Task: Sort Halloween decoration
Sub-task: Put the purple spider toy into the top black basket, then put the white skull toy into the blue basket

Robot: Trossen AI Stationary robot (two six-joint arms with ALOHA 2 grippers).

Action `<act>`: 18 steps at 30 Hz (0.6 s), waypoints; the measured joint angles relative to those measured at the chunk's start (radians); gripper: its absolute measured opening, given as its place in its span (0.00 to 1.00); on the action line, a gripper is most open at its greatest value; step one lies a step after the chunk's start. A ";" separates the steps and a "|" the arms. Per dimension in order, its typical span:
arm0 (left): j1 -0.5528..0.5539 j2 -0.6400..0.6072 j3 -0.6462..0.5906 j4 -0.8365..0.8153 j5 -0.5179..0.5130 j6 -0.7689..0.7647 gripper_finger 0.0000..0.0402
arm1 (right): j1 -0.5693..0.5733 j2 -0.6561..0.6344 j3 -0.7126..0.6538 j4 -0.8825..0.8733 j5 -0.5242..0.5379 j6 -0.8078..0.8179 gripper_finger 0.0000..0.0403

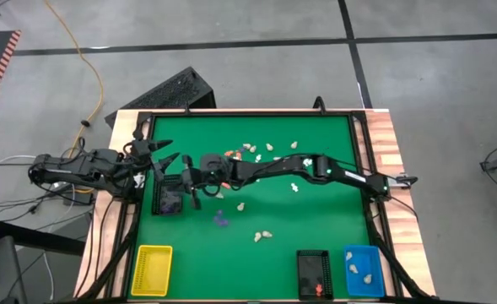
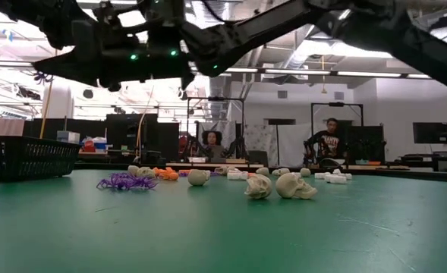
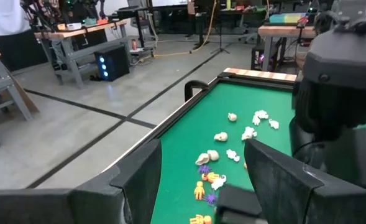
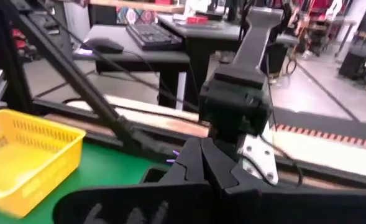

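Right hand [image 1: 191, 179] contents — a purple spider

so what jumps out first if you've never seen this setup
Both dark arms meet over the green table, the right gripper above a black tray at its left edge. Tiny figurines lie scattered mid-table, and a yellow tray, another black tray and a blue tray line the near edge.
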 joint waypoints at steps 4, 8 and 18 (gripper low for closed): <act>0.000 0.000 0.000 0.000 -0.017 0.000 0.55 | -0.001 0.047 0.063 -0.002 -0.002 -0.005 0.07; 0.000 0.000 0.000 -0.001 -0.026 0.001 0.55 | -0.001 0.058 0.070 -0.022 -0.002 -0.012 0.11; 0.000 0.000 0.000 -0.002 -0.027 0.001 0.55 | -0.006 0.058 0.070 -0.058 -0.009 -0.043 0.31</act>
